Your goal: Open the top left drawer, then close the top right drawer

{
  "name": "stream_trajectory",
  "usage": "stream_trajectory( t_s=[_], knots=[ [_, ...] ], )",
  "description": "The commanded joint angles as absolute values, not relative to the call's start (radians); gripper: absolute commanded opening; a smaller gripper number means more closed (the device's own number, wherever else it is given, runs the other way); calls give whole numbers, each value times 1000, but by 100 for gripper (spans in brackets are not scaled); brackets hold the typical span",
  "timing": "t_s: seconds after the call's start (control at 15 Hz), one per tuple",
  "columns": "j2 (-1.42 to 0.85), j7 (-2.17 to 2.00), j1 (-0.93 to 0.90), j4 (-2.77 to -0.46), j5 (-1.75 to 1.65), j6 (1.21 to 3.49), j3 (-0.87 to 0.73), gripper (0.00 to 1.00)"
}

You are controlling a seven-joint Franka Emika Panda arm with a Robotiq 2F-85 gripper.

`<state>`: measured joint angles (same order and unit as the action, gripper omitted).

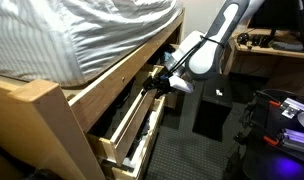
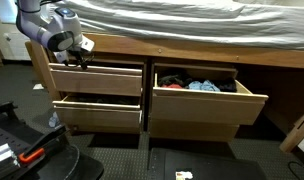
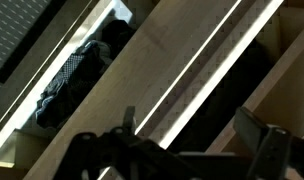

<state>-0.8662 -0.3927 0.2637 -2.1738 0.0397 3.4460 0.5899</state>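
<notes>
Found hand (image 3: 192, 128) spread apart above front lip of top left drawer (image 2: 97, 82), apparently placed for pulling it out; noted top right drawer (image 2: 197, 106) open, not yet shut.

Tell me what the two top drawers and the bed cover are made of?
Top left drawer and top right drawer: probably pale, unpainted wood with a matt finish; bare tan boards, no shine. Bed cover: soft cloth, striped and wrinkled.
</notes>
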Motion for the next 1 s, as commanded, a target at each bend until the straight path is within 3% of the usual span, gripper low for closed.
stream_trajectory(
  t_s=[0.0,0.27,0.67,0.93],
  knots=[
    [-882,-435,196,-2119,149,3474,534,100],
    [-921,-523,175,-1974,267,3452,497,100],
    [-894,-488,177,-2024,237,3450,506,100],
    [-958,-511,90,-1905,312,3390,422,100]
  ],
)
